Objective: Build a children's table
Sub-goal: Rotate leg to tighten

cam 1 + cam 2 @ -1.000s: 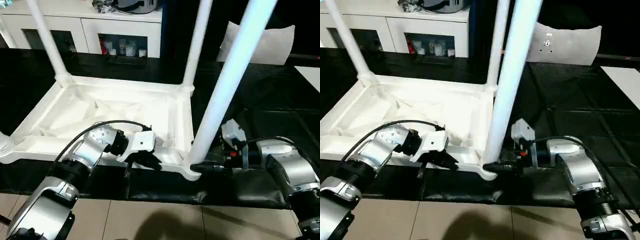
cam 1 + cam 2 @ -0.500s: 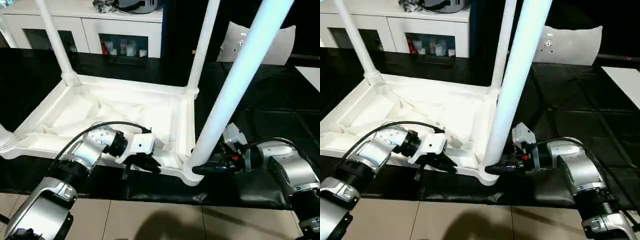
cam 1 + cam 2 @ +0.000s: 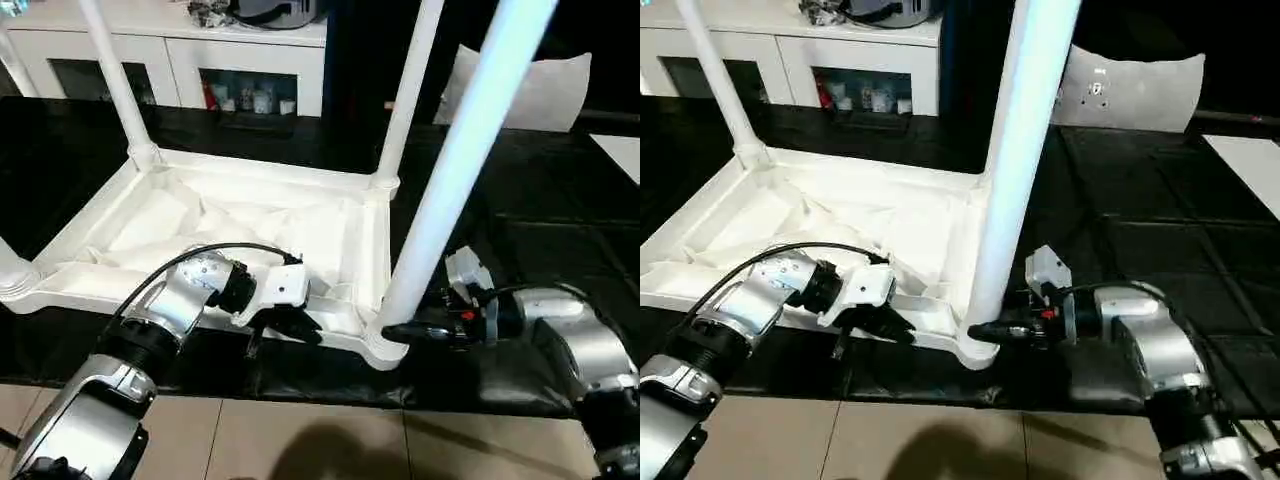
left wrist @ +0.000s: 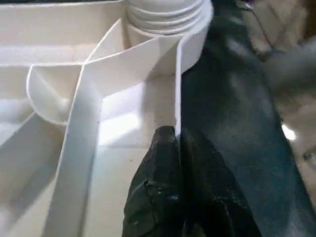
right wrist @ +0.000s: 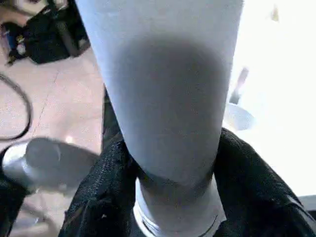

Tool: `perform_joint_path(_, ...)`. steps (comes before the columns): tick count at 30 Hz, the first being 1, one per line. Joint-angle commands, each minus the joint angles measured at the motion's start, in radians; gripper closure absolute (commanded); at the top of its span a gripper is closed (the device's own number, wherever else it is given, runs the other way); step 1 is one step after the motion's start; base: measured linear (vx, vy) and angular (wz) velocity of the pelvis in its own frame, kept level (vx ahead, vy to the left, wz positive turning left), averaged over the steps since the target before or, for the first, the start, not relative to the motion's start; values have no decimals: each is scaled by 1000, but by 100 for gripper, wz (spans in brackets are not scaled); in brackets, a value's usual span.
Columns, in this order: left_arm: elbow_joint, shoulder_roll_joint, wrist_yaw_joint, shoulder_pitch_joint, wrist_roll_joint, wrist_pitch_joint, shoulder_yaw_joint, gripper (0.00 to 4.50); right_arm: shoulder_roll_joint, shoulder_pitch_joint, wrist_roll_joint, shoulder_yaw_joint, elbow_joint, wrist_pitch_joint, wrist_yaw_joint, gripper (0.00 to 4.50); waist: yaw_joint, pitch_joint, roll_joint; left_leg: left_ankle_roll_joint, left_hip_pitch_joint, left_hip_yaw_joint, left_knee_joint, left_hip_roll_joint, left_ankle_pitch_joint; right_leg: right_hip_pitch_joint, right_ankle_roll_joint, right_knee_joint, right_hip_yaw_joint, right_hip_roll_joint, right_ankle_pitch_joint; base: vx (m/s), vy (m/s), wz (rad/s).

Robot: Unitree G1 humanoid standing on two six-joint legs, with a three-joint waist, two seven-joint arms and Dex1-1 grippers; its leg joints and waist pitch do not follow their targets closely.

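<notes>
- Four legs stand in the corner sockets of the upturned table top (image 3: 250,215); in the left eye view the near-right leg (image 3: 455,165) rises at one o'clock, left gripper (image 3: 290,322) on the near rim.
- Right eye view: right gripper (image 3: 990,331) at that leg's base.
- Left wrist view: fingers (image 4: 165,192) pressed together, pinching the rim wall.
- Right wrist view: fingers (image 5: 106,197) clasp the leg's base; judged final seating remains, then turning upright.

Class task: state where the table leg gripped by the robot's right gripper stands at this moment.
The leg stands in the upturned table top's near right corner socket, with the right gripper clamped round its base.
</notes>
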Motion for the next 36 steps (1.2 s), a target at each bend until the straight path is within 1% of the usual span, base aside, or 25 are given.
perform_joint_path(1, -12, -40, 100, -32, -16, 58, 31, 450, 46, -1, 7, 33, -38, 59, -73, 257, -10, -64, -6, 49, -4, -22, -68, 62, -16, 68, 69, -91, 82, -105, -343, 0, 0, 0)
perform_joint_path(3, -1, -85, 165, -61, -28, 131, 56, 450, 136, -23, 0, 8, -62, 151, -245, 257, -17, -64, -6, 36, -5, -21, -69, 56, -24, 70, 79, -96, 82, -103, -374, 0, 0, 0)
perform_joint_path(5, 8, -112, 201, -80, -31, 161, 67, 450, 183, -41, -8, 1, -69, 191, -322, 257, -32, -65, -5, 27, -8, -23, -67, 49, -37, 73, 98, -103, 75, -102, -391, 0, 0, 0)
perform_joint_path(7, 20, -129, 230, -96, -28, 178, 72, 450, 212, -56, -24, 0, -63, 212, -371, 257, -41, -68, -2, 33, -11, -26, -66, 51, -27, 76, 92, -97, 77, -104, -359, 0, 0, 0)
perform_joint_path(8, 55, -163, 310, -129, -11, 207, 85, 450, 270, -85, -74, -5, -35, 245, -496, 257, -48, -70, -4, 36, -12, -29, -66, 55, -6, 75, 80, -90, 81, -103, -323, 0, 0, 0)
perform_joint_path(9, 69, -176, 347, -141, -3, 216, 91, 450, 292, -96, -91, -9, -23, 256, -544, 257, -57, -72, -3, 32, -16, -32, -65, 57, 18, 76, 60, -81, 82, -106, -287, 0, 0, 0)
perform_joint_path(10, 69, -176, 347, -141, -3, 216, 91, 450, 292, -96, -91, -9, -23, 256, -544, 257, -59, -75, -5, 36, -18, -32, -63, 55, 30, 79, 57, -79, 83, -108, -271, 0, 0, 0)
perform_joint_path(11, 92, -202, 426, -164, 12, 241, 105, 450, 343, -118, -119, -24, -1, 284, -668, 257, -59, -77, -5, 46, -19, -30, -61, 54, 59, 77, 42, -71, 89, -108, -229, 0, 0, 0)
perform_joint_path(12, 95, -207, 439, -168, 14, 245, 107, 450, 352, -121, -126, -27, 2, 290, -690, 257, -60, -76, -3, 50, -19, -31, -62, 56, 73, 74, 29, -67, 90, -109, -211, 0, 0, 0)
perform_joint_path(13, 110, -227, 496, -183, 24, 262, 116, 450, 390, -133, -145, -44, 13, 312, -783, 257, -61, -78, -3, 57, -18, -32, -61, 60, 99, 75, 11, -60, 93, -111, -173, 0, 0, 0)
perform_joint_path(15, 121, -244, 537, -194, 30, 274, 124, 450, 417, -138, -152, -59, 22, 314, -834, 257, -60, -79, -2, 73, -14, -32, -60, 64, 124, 73, -21, -51, 97, -114, -124, 0, 0, 0)
perform_joint_path(16, 122, -249, 545, -196, 30, 278, 126, 450, 421, -139, -152, -60, 24, 311, -840, 201, -57, -80, 0, 93, -13, -32, -58, 69, 147, 73, -52, -41, 101, -118, -67, 0, 0, 0)
perform_joint_path(18, 121, -251, 551, -196, 28, 276, 129, 450, 420, -139, -160, -56, 25, 302, -843, 187, -56, -79, -1, 100, -11, -31, -58, 69, 149, 73, -59, -40, 102, -118, -55, 0, 0, 0)
perform_joint_path(20, 120, -255, 559, -194, 27, 276, 134, 450, 419, -137, -173, -49, 21, 281, -836, 176, -54, -78, 4, 112, -9, -29, -58, 69, 137, 74, -82, -38, 103, -121, -41, 0, 0, 0)
perform_joint_path(22, 110, -239, 534, -173, 32, 261, 128, 450, 401, -124, -180, -47, 3, 241, -809, 145, -53, -77, 2, 111, -10, -28, -59, 68, 125, 76, -80, -40, 104, -121, -55, 0, 0, 0)
perform_joint_path(23, 106, -230, 518, -164, 35, 248, 122, 450, 394, -120, -178, -53, -2, 236, -807, 140, -52, -76, -1, 112, -10, -27, -59, 68, 116, 77, -76, -42, 103, -120, -66, 0, 0, 0)
perform_joint_path(24, 106, -230, 518, -164, 35, 248, 122, 450, 394, -120, -178, -53, -2, 236, -807, 136, -52, -76, 0, 112, -12, -27, -59, 66, 109, 78, -73, -44, 103, -121, -75, 0, 0, 0)
perform_joint_path(26, 77, -180, 439, -123, 47, 159, 91, 450, 337, -102, -159, -69, -15, 212, -749, 112, -52, -75, 0, 113, -15, -28, -61, 65, 95, 81, -54, -46, 102, -119, -94, 0, 0, 0)
perform_joint_path(28, 68, -166, 417, -114, 47, 163, 87, 450, 320, -97, -145, -80, -22, 213, -721, 93, -55, -75, 2, 116, -12, -29, -61, 70, 90, 77, -53, -46, 103, -117, -91, 0, 0, 0)
perform_joint_path(29, 61, -152, 389, -105, 44, 145, 82, 450, 299, -89, -134, -80, -30, 202, -676, 86, -56, -74, -3, 114, -11, -27, -61, 69, 82, 77, -56, -47, 104, -118, -99, 0, 0, 0)
perform_joint_path(30, 61, -152, 389, -105, 44, 145, 82, 450, 299, -89, -134, -80, -30, 202, -676, 74, -53, -74, -2, 109, -11, -28, -61, 67, 79, 79, -52, -47, 103, -118, -107, 0, 0, 0)
perform_joint_path(31, 50, -115, 313, -83, 34, 102, 72, 450, 216, -65, -135, -45, -45, 138, -531, 61, -51, -72, 0, 107, -12, -26, -61, 63, 71, 80, -44, -52, 102, -117, -127, 0, 0, 0)
perform_joint_path(32, 50, -115, 313, -83, 34, 102, 72, 450, 216, -65, -135, -45, -45, 138, -531, 52, -48, -72, 0, 108, -13, -23, -60, 62, 50, 81, -30, -55, 102, -117, -141, 0, 0, 0)
perform_joint_path(34, 40, -87, 250, -67, 26, 65, 61, 450, 154, -48, -145, -15, -47, 77, -434, 47, -48, -71, -1, 111, -15, -24, -61, 62, 41, 80, -19, -56, 100, -113, -154, 0, 0, 0)
perform_joint_path(36, 32, -67, 198, -55, 20, 38, 51, 450, 122, -43, -139, -11, -41, 43, -384, 40, -47, -69, -3, 105, -15, -23, -62, 60, 24, 79, -5, -61, 98, -112, -185, 0, 0, 0)
